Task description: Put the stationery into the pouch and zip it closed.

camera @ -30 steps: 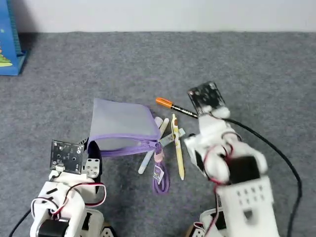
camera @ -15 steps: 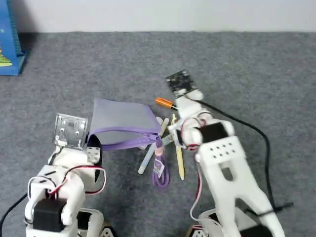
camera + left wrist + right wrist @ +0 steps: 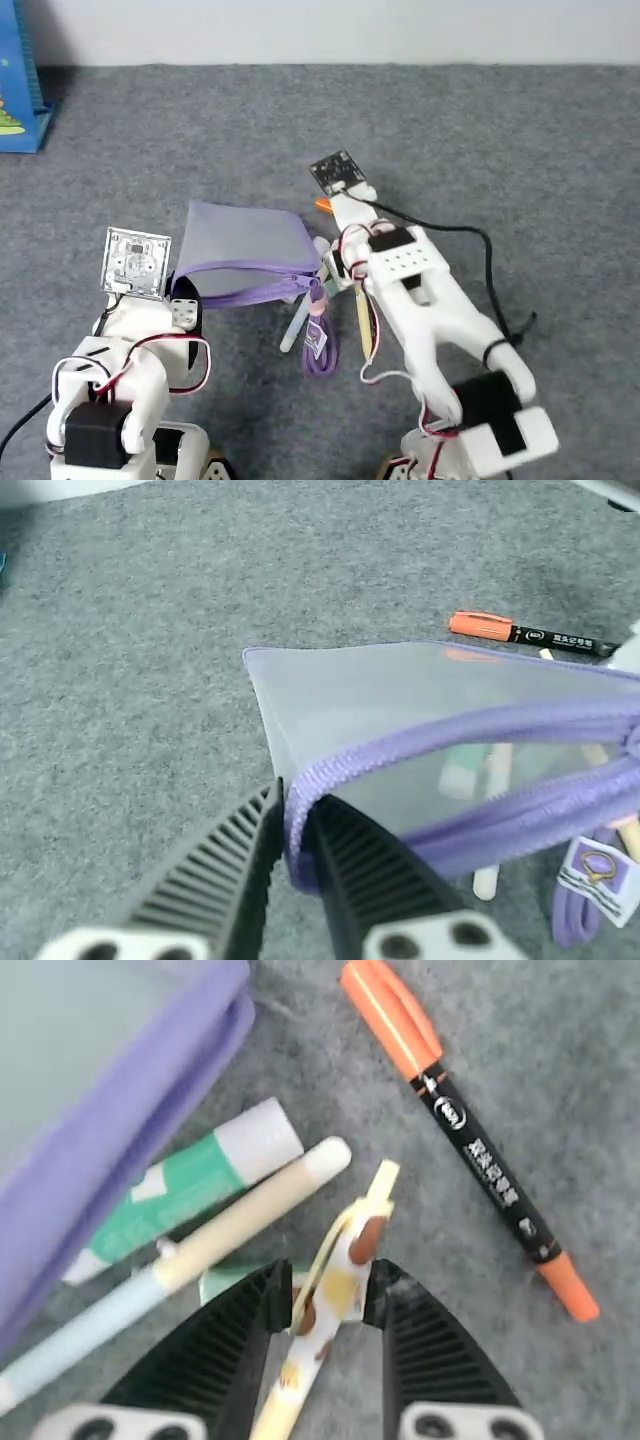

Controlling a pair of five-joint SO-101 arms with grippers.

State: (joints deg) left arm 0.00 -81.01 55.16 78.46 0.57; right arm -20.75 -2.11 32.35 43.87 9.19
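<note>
Left jaws: clamped tight on the purple zip edge of the unzipped pouch [image 3: 400, 700].
Right jaws: narrowed around the yellow pen [image 3: 335, 1295], not yet gripping it on the grey surface [image 3: 120, 630].
Loose stationery: cream-and-blue pen [image 3: 230, 1225] and green-white stick [image 3: 180, 1195] lie between the right jaws and the pouch; orange marker [image 3: 480, 1185] lies just beyond.
</note>
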